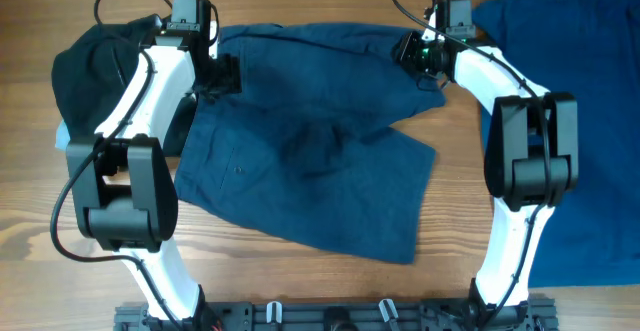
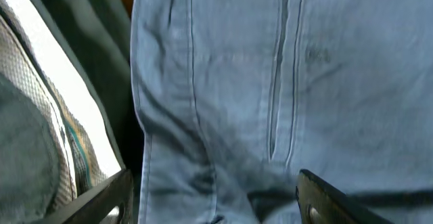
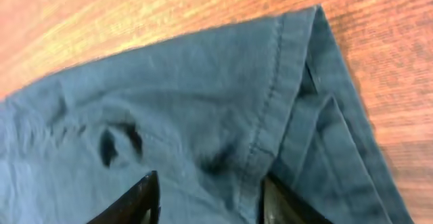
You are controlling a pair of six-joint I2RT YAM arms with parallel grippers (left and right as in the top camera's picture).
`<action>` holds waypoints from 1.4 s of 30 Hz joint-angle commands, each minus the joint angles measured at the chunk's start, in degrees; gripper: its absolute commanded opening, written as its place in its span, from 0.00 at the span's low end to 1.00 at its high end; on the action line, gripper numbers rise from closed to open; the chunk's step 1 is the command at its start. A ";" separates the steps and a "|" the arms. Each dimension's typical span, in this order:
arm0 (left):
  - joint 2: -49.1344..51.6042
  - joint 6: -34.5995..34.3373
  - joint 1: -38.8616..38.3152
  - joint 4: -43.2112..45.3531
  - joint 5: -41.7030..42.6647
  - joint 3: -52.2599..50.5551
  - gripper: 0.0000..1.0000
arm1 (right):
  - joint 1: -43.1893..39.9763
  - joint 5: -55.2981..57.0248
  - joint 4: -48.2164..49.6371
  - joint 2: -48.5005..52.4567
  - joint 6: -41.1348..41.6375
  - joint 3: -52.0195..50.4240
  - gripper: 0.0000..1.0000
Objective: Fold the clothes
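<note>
Hovering low over the navy shorts (image 1: 310,141), the left tool (image 2: 215,183) shows its jaws wide apart, gripping nothing. Seamed cloth with a long stitched pocket line runs straight ahead of it and beneath its right finger. Off to its left, just beside the shorts' edge, lies the black garment (image 1: 90,61).

Over to the right tool (image 3: 210,183): jaws apart here too, straddling the hemmed corner of the shorts, cloth lying between the fingers (image 3: 139,200), no pinch showing. Ahead of it and to its right, the folded corner ends on bare wooden bench (image 3: 135,21).

From overhead, the shorts lie spread flat between the two tools, and the brighter blue garment (image 1: 585,81) lies beyond the right tool, apart from the shorts.
</note>
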 commanded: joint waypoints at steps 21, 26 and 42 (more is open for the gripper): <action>-17.40 0.09 -0.26 -5.86 2.45 0.44 0.83 | -5.31 7.28 21.62 -7.61 2.78 -0.11 0.59; -17.40 0.11 -0.26 -10.08 2.43 0.44 0.89 | -6.71 6.54 15.02 -8.59 -2.36 -0.09 0.86; -33.27 -8.09 0.48 -21.77 2.27 0.44 1.00 | -9.64 -4.33 -40.81 -40.83 -9.60 -0.09 0.90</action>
